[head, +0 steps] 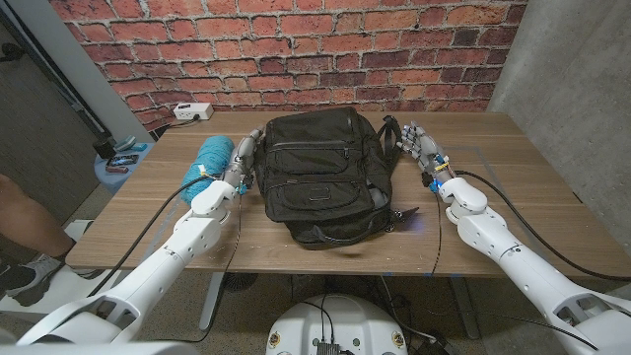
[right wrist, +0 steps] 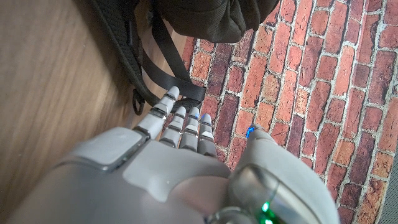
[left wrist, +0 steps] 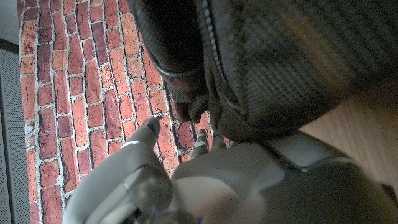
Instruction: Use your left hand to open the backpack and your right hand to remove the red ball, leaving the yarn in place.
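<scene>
A black backpack [head: 325, 173] lies in the middle of the wooden table [head: 513, 168], its zippers looking closed and its inside hidden. My left hand [head: 242, 158] stands against the backpack's left side, fingers stretched out and holding nothing. In the left wrist view its fingertips [left wrist: 151, 127] reach to the edge of the backpack [left wrist: 280, 62]. A blue skein of yarn [head: 212, 158] lies on the table just left of that hand. My right hand [head: 422, 148] stands open beside the backpack's right side; its fingers [right wrist: 177, 118] point at the black straps [right wrist: 155, 68].
A white power strip [head: 192, 111] sits at the table's back left corner. Left of the table stands a small blue stand [head: 123, 158] with items on it, and a person's leg [head: 20, 222] shows at the picture's edge. A brick wall is behind.
</scene>
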Controlling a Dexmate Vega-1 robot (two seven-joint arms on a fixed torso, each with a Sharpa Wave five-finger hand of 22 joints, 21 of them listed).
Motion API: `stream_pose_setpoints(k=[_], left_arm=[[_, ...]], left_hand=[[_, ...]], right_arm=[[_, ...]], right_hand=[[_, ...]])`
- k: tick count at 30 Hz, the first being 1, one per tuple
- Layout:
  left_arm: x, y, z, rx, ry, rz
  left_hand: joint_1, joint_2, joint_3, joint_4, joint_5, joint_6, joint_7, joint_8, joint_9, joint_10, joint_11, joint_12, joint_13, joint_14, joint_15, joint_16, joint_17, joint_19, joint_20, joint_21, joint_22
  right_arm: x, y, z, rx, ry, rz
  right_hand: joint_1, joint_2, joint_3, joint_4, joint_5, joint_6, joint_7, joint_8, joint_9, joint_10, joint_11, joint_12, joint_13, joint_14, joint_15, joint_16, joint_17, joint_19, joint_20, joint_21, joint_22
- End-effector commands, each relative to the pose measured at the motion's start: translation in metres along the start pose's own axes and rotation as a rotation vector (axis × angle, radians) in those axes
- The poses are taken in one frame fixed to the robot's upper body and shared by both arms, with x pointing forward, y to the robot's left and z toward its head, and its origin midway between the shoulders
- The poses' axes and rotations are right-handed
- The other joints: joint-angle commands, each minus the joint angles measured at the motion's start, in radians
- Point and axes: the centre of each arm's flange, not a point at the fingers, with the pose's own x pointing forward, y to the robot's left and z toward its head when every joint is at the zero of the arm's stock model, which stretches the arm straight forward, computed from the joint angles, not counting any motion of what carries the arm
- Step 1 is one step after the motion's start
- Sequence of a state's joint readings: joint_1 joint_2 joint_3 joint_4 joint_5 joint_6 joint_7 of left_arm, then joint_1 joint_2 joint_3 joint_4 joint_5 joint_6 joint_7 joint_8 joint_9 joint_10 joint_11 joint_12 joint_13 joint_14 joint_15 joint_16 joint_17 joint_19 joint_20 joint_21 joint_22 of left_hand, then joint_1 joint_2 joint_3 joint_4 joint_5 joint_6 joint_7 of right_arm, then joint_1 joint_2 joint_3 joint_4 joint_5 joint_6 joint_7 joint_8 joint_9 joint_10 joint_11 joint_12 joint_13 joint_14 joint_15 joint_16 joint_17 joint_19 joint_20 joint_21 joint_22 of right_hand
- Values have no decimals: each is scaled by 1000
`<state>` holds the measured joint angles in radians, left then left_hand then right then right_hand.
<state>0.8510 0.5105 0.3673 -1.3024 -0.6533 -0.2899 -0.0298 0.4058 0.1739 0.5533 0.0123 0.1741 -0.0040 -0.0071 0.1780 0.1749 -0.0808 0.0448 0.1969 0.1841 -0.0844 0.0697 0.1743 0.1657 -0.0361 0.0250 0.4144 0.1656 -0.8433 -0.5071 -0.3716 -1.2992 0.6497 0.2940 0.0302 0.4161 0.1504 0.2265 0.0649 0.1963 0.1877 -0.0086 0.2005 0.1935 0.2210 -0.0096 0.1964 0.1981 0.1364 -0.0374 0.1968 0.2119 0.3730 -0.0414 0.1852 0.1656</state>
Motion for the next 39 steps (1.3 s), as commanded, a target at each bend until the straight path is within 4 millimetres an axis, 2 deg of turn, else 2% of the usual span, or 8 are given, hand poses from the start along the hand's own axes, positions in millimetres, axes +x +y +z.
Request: stream_pose_setpoints(k=[1,16,39], left_arm=[[-6,-1,1,-1,-5,8],[-16,4,6,14,-9,13],[-44,18,19,50,-16,25]], left_hand=[[10,4,7,-1,6,-10,2,7,2,-6,-4,7,3,-8,0,6,3,-6,1,4,4],[8,4,7,-5,6,-11,3,6,3,-8,-4,6,3,-7,0,6,2,-4,2,-3,5],[6,3,6,-10,6,-10,2,5,3,-7,-5,6,3,-7,1,5,2,0,1,-13,5]], right_arm=[[-3,2,-3,8,-5,2],[-6,5,3,-4,-12,6],[-8,17,8,-24,-28,23]], right_hand=[[8,-1,9,-2,5,9,3,4,3,8,-1,6,5,10,-21,5,2,6,-29,6,5],[6,-2,11,-3,4,8,3,3,3,8,0,6,5,10,-19,5,1,5,-28,6,5],[5,-4,14,-8,4,6,4,2,3,5,-1,4,5,7,-17,4,-1,4,-27,6,5]])
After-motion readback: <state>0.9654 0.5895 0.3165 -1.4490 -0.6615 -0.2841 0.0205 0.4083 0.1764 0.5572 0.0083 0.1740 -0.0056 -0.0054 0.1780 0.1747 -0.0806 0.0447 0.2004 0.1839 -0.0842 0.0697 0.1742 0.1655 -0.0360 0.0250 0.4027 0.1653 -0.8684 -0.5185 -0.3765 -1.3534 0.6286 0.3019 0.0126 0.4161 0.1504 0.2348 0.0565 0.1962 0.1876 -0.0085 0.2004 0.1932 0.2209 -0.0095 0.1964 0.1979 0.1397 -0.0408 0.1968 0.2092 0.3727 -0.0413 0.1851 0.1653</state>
